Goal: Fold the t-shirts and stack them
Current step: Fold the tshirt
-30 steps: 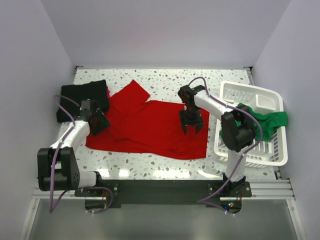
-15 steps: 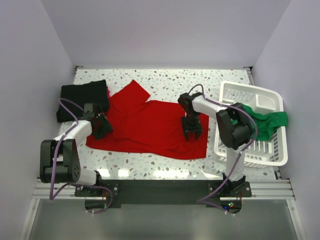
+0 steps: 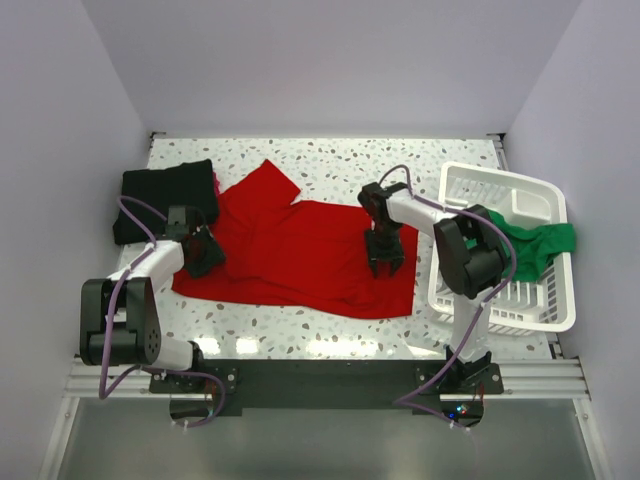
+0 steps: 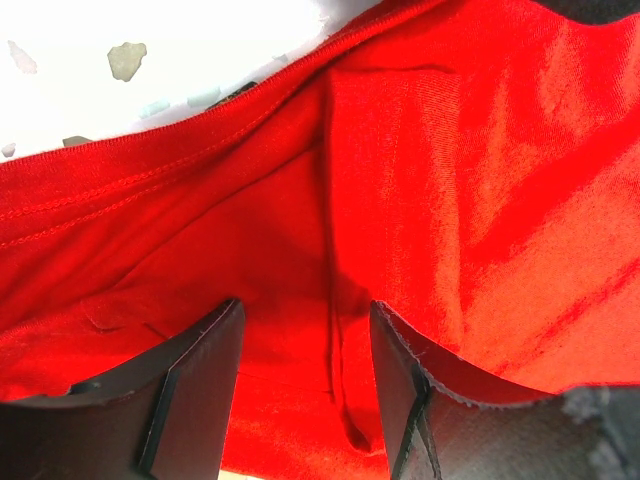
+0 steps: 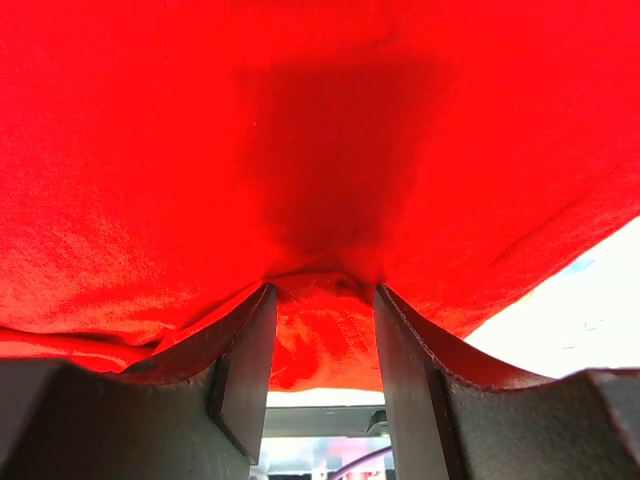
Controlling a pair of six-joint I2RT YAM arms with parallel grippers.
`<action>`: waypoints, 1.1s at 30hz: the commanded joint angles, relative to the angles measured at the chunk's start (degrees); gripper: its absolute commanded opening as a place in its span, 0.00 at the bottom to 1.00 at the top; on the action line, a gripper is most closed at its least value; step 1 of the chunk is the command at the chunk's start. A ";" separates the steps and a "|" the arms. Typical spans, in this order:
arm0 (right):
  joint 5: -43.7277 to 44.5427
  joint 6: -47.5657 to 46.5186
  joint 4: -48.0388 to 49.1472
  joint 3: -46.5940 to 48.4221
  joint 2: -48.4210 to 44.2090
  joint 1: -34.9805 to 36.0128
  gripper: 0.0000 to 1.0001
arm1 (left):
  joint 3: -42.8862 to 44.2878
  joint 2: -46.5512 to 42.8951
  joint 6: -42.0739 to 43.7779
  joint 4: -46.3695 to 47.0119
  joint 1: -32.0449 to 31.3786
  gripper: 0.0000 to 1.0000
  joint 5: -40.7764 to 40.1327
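The red t-shirt (image 3: 300,255) lies spread flat across the middle of the table. A black t-shirt (image 3: 168,195) lies folded at the back left. A green t-shirt (image 3: 540,245) hangs in and over the white basket. My left gripper (image 3: 202,254) is down on the red shirt's left edge; its jaws stand apart around a thin raised fold (image 4: 335,330) that does not fill the gap. My right gripper (image 3: 386,256) is down on the shirt's right part; its fingers (image 5: 245,360) are narrowed on a bunch of red cloth (image 5: 320,330) that touches both.
The white slatted basket (image 3: 505,300) stands at the right edge, close to my right arm. Walls close in the table at the left, back and right. Bare speckled tabletop (image 3: 300,325) shows in front of the shirt.
My left gripper has moved a little nearer along the shirt's left edge. My right gripper has moved slightly nearer and lower onto the cloth. The shirt's outline is about the same.
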 commanded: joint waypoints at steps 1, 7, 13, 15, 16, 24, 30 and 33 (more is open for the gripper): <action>1.77 0.18 0.82 2.30 -0.94 -0.59 0.47 | -1.14 0.11 1.01 1.06 0.05 0.58 0.17; 0.63 0.10 1.87 2.48 -0.51 -0.86 0.47 | -1.49 -0.06 0.74 1.06 0.05 0.58 0.17; -0.69 -0.17 2.14 1.68 0.02 -0.86 0.37 | -1.58 -0.68 0.66 0.71 -0.04 0.58 -0.10; -0.42 -0.25 1.70 1.60 -0.50 -0.86 0.31 | -1.93 -0.85 0.57 0.71 -0.04 0.58 -0.10; -0.16 -0.34 1.44 1.60 -0.68 -0.86 0.27 | -1.93 -0.77 0.48 0.79 -0.04 0.58 -0.10; 3.44 0.45 -2.34 0.63 -3.22 -2.43 0.00 | -2.63 -1.03 0.31 1.14 0.05 0.58 -1.77; 5.46 0.45 -4.89 1.42 -6.04 -7.00 0.00 | -3.68 -1.91 0.22 1.76 0.05 0.58 -2.38; 6.08 -0.25 -5.77 2.12 -5.60 -8.94 0.00 | -3.95 -2.26 0.22 2.20 -0.04 0.58 -2.03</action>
